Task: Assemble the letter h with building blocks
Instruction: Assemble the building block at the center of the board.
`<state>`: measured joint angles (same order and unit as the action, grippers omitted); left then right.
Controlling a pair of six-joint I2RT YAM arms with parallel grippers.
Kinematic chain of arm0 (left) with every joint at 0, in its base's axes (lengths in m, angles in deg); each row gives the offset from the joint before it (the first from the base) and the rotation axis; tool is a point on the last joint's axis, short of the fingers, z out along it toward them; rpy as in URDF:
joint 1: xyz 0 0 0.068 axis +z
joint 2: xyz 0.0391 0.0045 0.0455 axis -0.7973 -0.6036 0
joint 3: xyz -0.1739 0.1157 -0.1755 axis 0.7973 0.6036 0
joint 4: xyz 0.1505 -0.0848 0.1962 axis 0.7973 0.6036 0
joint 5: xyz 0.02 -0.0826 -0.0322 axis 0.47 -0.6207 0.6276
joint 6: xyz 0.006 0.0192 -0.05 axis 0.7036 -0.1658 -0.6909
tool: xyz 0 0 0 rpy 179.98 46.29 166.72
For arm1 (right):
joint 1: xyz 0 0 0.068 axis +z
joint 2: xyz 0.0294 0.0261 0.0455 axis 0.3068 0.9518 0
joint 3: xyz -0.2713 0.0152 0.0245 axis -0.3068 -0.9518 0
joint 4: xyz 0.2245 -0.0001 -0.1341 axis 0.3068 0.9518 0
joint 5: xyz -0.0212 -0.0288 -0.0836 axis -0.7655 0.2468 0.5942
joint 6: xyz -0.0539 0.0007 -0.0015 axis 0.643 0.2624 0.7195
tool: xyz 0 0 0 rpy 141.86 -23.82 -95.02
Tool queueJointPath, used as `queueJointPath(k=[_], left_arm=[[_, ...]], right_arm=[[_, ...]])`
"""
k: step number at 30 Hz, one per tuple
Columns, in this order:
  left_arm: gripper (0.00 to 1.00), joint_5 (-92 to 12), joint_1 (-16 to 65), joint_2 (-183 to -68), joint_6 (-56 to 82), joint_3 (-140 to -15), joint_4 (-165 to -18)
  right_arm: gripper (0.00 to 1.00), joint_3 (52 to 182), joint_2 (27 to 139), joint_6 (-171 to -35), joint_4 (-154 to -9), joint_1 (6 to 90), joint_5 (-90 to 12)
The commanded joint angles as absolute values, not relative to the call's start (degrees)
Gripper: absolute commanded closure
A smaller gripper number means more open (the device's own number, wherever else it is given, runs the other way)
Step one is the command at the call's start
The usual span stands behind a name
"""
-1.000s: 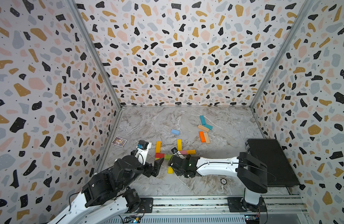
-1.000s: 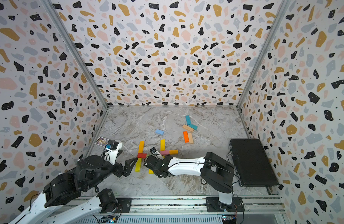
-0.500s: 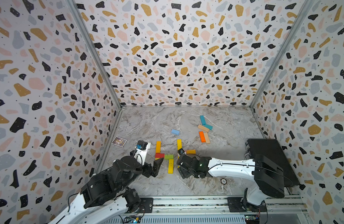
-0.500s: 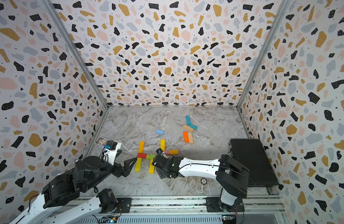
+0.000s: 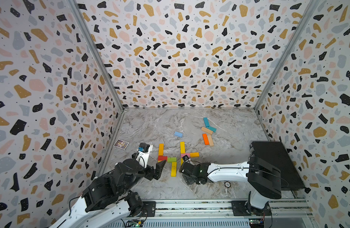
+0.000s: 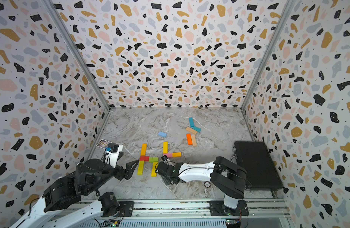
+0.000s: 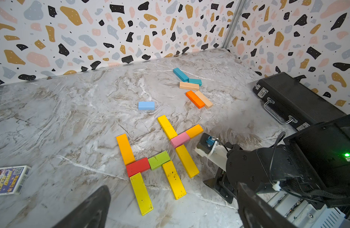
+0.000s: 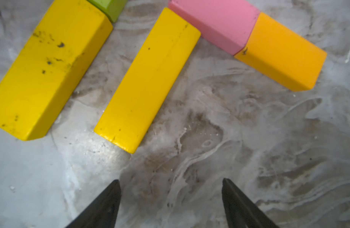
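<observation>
gap below the short orange block (image 8: 280, 51) is, by my reading, what the coming move turns on. the right-hand letter has its stem in line: far yellow bar (image 5: 182, 147), pink block (image 8: 213, 23), near yellow bar (image 8: 148, 79). the orange block touches the pink one's right end, but no leg hangs from it yet. right gripper (image 8: 170, 180) hovers low over bare table (image 8: 229, 148), just near of the near yellow bar, jaws moderately apart and empty. the likeliest leg, a loose orange bar (image 5: 205, 139), lies far and somewhat right of that pincer, side by side with a tan bar (image 5: 210, 140). its long axis runs roughly near to far with a slight tilt. the right arm is clearly nearer to it. left gripper (image 7: 173, 186), wide and empty, sits by the complete letter (image 5: 171, 159) on the left.
</observation>
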<state>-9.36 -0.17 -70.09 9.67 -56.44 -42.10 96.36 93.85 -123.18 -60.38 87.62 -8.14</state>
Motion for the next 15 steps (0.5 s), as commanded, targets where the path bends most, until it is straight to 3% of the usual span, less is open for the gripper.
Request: queueJointPath(k=[1,15], left_arm=[[0.01,-8.72,0.05,-70.13,10.64,-56.29,-42.57],[0.01,-8.72,0.05,-70.25,10.52,-56.03,-42.66]], right_arm=[[0.19,96.72,94.51,-125.07,-60.01,86.98,-6.04],[0.19,95.75,94.65,-125.96,-61.32,85.61,-5.30]])
